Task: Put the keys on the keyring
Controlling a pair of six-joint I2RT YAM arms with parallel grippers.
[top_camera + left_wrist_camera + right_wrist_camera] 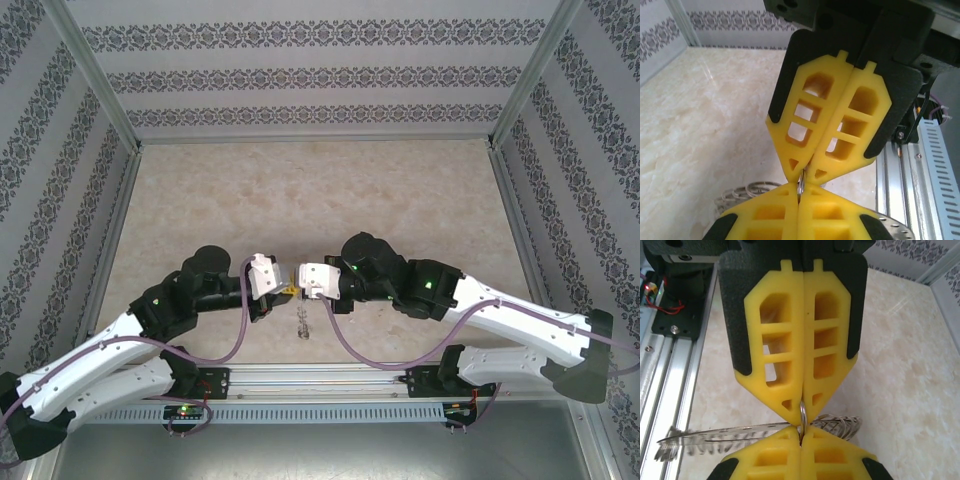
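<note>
Keyring [730, 436], flat grey with wire-loop fringe, gripped by clenched left claw [799, 200] and right claw [801, 434]

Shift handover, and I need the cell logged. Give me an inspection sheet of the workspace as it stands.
Surface: beige marble-look table.
Job's things: keyring seen edge-on behind the fingertips, wire loops along its rim; key too small to tell.
Clutter: nothing seen.
End effectors: left end effector and right end effector both shut, tip to tip, pinching a small metal loop between them.
Cables: purple cables loop from each arm, apart from the keyring.
Surroundings: patterned walls; aluminium rail at the near edge.
</note>
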